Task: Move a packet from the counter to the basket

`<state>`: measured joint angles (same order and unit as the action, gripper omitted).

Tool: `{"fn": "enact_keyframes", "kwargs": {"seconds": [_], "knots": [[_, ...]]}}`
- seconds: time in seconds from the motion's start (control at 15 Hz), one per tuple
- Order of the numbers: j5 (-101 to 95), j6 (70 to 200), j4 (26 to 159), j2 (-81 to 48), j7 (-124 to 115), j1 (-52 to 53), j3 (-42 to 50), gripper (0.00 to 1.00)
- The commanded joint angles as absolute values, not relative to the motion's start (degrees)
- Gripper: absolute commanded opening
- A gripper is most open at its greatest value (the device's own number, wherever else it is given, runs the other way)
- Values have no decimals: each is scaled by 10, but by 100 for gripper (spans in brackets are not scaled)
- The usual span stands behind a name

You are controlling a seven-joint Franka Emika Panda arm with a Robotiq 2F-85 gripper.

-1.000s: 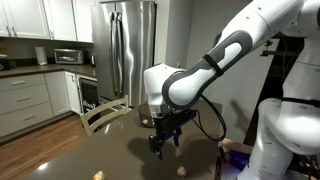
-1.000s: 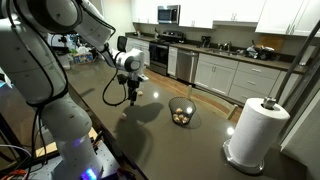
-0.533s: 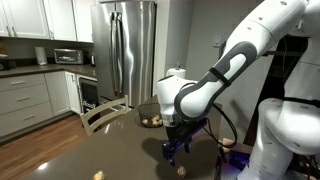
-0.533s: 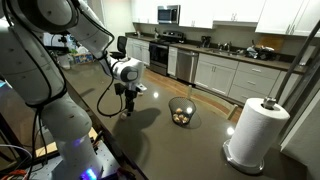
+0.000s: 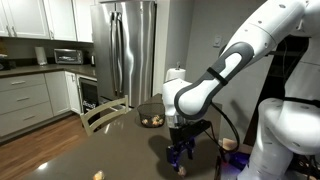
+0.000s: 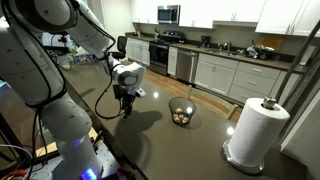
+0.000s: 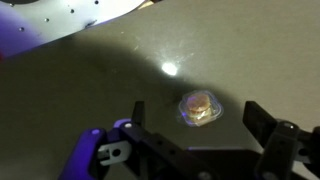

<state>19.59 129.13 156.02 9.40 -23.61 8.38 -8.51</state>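
Pincer: your pincer (image 5: 180, 156) hangs wide apart, holding nothing.
Packet: the packet (image 7: 199, 108) lies on the tabletop (image 6: 150, 140), showing between the jaws in the wrist view, well apart from the basket (image 6: 181, 112).
Risk: close too high and you'll likely pinch air; press down hard and the packet may skid or crush.

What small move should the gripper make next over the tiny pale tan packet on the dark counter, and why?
Probably lower straight down. In the wrist view the tiny pale tan packet lies on the dark glossy counter, centred between the open fingers of the gripper, which seems to hang just above it, not yet touching.
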Motion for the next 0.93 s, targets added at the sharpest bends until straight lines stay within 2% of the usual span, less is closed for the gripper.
{"fn": "enact_keyframes", "kwargs": {"seconds": [0.0, 0.8, 0.87], "knots": [[226, 1304, 1572, 105, -186, 88, -82, 100], [210, 1403, 1590, 66, -153, 97, -92, 100], [210, 1408, 1589, 63, -152, 97, -93, 75]]}}
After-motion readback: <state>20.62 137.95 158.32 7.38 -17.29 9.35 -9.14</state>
